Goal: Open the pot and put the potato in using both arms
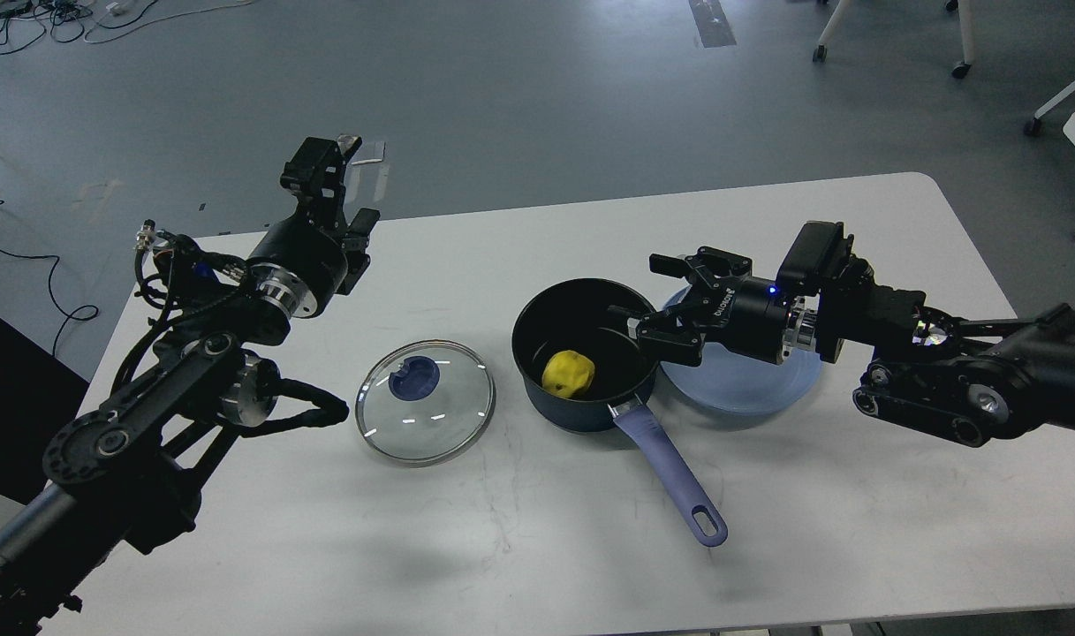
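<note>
The dark navy pot (581,402) stands uncovered at the table's middle, its lavender handle (672,473) pointing toward the front right. The yellow potato (568,373) lies inside it on the black bottom. My right gripper (659,301) is open and empty, held just above the pot's right rim. My left gripper (332,187) is raised over the table's back left edge, away from the pot; its fingers stand apart and hold nothing.
The round glass lid (426,402) with a blue knob lies flat on the table left of the pot. A light-blue plate (749,384) lies right of the pot, partly under my right wrist. Chair legs stand on the floor at far right.
</note>
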Controlling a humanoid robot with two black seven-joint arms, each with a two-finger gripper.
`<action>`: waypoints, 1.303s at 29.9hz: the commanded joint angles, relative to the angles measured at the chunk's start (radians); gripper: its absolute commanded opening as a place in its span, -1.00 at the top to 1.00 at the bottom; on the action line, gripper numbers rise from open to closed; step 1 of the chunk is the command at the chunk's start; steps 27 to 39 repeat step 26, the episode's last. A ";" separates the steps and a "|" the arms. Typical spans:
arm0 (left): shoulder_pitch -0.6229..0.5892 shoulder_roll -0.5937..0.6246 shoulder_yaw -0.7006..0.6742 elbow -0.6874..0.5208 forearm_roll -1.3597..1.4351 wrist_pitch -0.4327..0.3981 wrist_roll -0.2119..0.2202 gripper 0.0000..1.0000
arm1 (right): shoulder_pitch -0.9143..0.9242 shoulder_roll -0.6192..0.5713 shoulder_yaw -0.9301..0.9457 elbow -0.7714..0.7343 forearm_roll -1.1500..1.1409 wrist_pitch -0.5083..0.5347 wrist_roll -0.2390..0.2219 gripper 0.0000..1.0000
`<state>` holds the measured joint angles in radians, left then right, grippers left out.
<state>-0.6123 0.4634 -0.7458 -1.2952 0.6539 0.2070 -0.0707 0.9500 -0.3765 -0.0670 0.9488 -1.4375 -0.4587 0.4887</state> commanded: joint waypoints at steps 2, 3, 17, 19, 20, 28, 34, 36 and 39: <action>0.000 -0.011 -0.004 0.001 -0.002 0.002 -0.003 -0.96 | 0.022 0.004 0.126 0.072 0.379 0.061 0.000 -1.00; 0.002 -0.015 -0.004 0.001 -0.003 0.002 -0.003 -0.96 | 0.026 -0.001 0.153 0.094 0.469 0.095 0.000 -1.00; 0.115 -0.101 -0.182 -0.012 -0.229 -0.081 -0.006 -0.96 | -0.109 -0.194 0.555 0.096 1.462 0.805 -0.264 -1.00; 0.138 -0.115 -0.210 -0.015 -0.231 -0.100 0.000 -0.96 | -0.155 -0.194 0.582 0.102 1.493 0.805 -0.301 -1.00; 0.147 -0.120 -0.219 -0.013 -0.231 -0.106 0.000 -0.96 | -0.169 -0.194 0.596 0.102 1.496 0.805 -0.314 -1.00; 0.178 -0.135 -0.253 -0.015 -0.250 -0.129 0.002 -0.96 | -0.214 -0.183 0.638 0.103 1.491 0.796 -0.321 -1.00; 0.178 -0.135 -0.253 -0.015 -0.250 -0.129 0.002 -0.96 | -0.214 -0.183 0.638 0.103 1.491 0.796 -0.321 -1.00; 0.178 -0.135 -0.253 -0.015 -0.250 -0.129 0.002 -0.96 | -0.214 -0.183 0.638 0.103 1.491 0.796 -0.321 -1.00; 0.178 -0.135 -0.253 -0.015 -0.250 -0.129 0.002 -0.96 | -0.214 -0.183 0.638 0.103 1.491 0.796 -0.321 -1.00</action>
